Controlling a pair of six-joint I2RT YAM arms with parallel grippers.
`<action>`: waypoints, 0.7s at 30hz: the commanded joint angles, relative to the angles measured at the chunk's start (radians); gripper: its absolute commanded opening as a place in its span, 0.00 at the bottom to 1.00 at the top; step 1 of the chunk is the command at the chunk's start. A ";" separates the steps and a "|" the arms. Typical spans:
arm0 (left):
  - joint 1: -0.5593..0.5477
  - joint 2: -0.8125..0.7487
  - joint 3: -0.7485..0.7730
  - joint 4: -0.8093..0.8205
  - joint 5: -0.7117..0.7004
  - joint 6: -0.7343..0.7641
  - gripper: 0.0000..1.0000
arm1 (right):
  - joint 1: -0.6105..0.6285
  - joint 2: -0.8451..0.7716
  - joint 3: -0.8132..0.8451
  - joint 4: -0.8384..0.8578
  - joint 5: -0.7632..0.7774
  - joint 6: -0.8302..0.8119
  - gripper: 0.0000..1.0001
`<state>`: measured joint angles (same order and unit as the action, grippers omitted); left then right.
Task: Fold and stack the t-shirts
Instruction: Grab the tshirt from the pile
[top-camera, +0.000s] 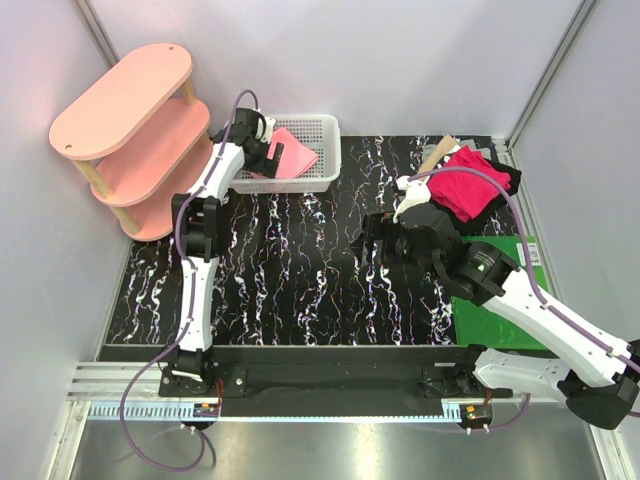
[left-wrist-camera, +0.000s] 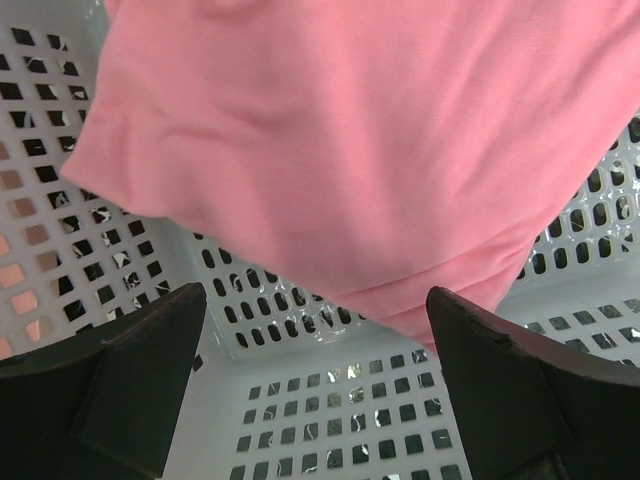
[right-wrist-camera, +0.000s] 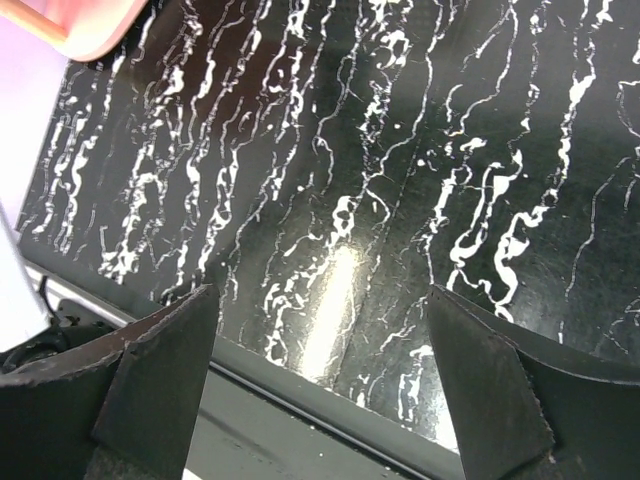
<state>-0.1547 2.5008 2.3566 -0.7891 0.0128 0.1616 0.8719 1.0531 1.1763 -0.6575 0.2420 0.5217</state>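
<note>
The salmon-pink t-shirt (top-camera: 292, 155) lies folded in the white mesh basket (top-camera: 325, 150) at the back. My left gripper (top-camera: 272, 152) is open and empty inside the basket, at the shirt's left edge. In the left wrist view the shirt (left-wrist-camera: 380, 140) fills the upper frame above the basket floor (left-wrist-camera: 330, 400), just beyond my fingers (left-wrist-camera: 500, 380). The magenta-red t-shirt (top-camera: 470, 183) lies crumpled at the back right. My right gripper (top-camera: 372, 240) is open and empty above the black marbled table (right-wrist-camera: 400, 200), left of the red shirt.
A pale-pink oval shelf unit (top-camera: 135, 125) stands at the back left. A green mat (top-camera: 500, 300) lies at the right under my right arm. A dark cloth (top-camera: 500, 160) and a tan piece (top-camera: 435, 153) lie beside the red shirt. The table's near edge (right-wrist-camera: 300, 390) shows in the right wrist view.
</note>
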 joint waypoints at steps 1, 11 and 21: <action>-0.008 0.027 0.009 0.022 0.035 0.024 0.99 | 0.022 -0.030 0.000 0.044 -0.013 0.020 0.90; -0.028 0.073 0.050 0.002 0.039 0.067 0.36 | 0.033 -0.061 -0.006 0.030 -0.024 0.037 0.84; -0.026 -0.035 0.147 0.001 0.009 0.065 0.00 | 0.035 -0.067 -0.023 0.039 -0.044 0.034 0.80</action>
<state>-0.1833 2.5614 2.3974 -0.8009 0.0212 0.2180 0.8959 1.0012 1.1702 -0.6510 0.2150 0.5507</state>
